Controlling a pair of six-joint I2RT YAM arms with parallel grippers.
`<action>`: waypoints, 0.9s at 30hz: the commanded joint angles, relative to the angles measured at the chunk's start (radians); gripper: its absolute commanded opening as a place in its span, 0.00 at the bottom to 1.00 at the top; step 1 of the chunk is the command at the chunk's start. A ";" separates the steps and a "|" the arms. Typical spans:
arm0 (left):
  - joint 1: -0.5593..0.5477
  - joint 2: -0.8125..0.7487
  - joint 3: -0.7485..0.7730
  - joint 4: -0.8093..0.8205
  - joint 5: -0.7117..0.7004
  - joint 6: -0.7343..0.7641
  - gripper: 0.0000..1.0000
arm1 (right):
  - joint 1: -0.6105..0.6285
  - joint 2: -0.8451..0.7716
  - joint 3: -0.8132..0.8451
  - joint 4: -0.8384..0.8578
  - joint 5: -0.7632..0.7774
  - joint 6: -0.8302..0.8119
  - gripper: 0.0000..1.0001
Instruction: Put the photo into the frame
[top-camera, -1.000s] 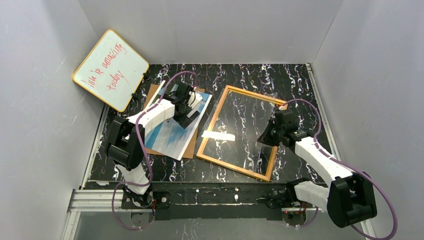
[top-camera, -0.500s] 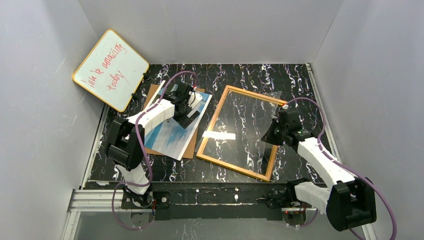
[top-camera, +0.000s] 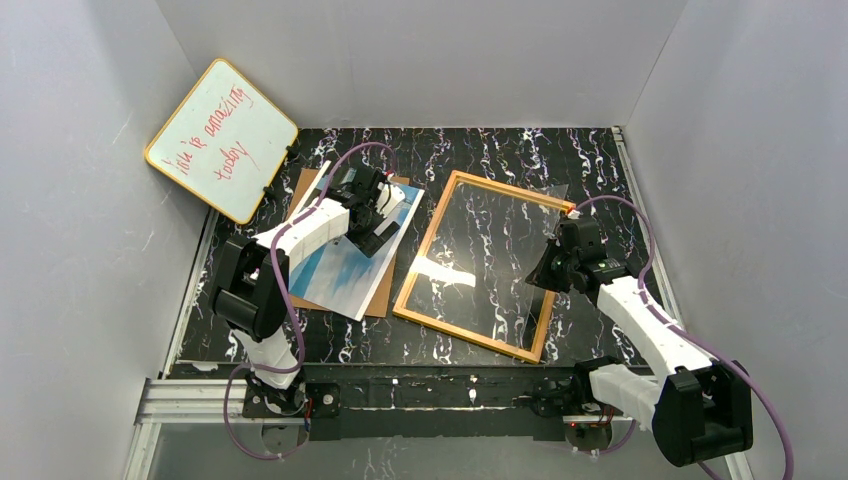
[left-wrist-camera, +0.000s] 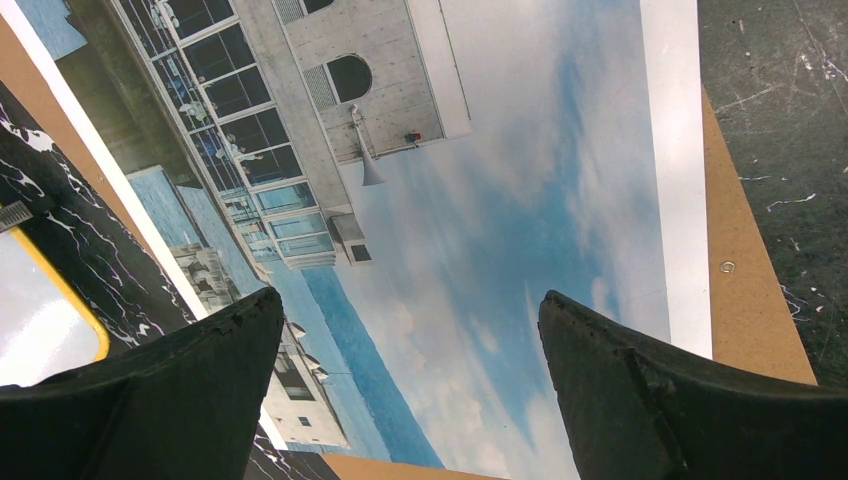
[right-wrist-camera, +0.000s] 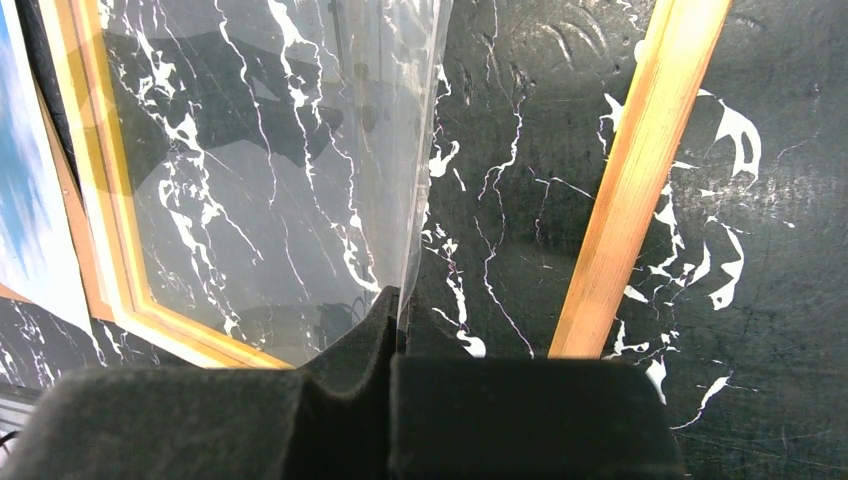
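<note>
Left gripper (left-wrist-camera: 410, 300): fingers apart, hovering just above the photo (left-wrist-camera: 480, 200), nothing held.
Photo: face up on the brown board (top-camera: 381, 293), directly under this gripper and showing between both fingers. Its long axis seems to run ahead of the gripper, not across the finger gap.
Frame (top-camera: 418, 255): flat on the surface, orange-brown side up, off to the right of the left gripper, just beside the board.
Right gripper (right-wrist-camera: 395, 310): fingers together, clamped on the near-right edge of the pane (right-wrist-camera: 300, 150). That edge is lifted clear of the right rail, and the pane slopes down towards the opposite side of the frame.
Frame contents: only the tilted pane; no photo, no board.
Judgement: the left arm is far nearer the photo, so the pick is its job. Flat paper on a board gives the fingers little edge to catch.
</note>
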 joint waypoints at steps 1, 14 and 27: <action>0.001 -0.045 0.009 -0.029 0.005 -0.003 0.98 | -0.009 -0.011 0.036 -0.037 0.050 -0.013 0.01; 0.001 -0.050 0.006 -0.029 0.007 -0.001 0.98 | -0.015 0.017 0.103 -0.059 0.044 -0.050 0.01; 0.001 -0.060 -0.003 -0.028 0.009 0.002 0.98 | -0.025 0.065 0.150 -0.120 -0.019 -0.109 0.01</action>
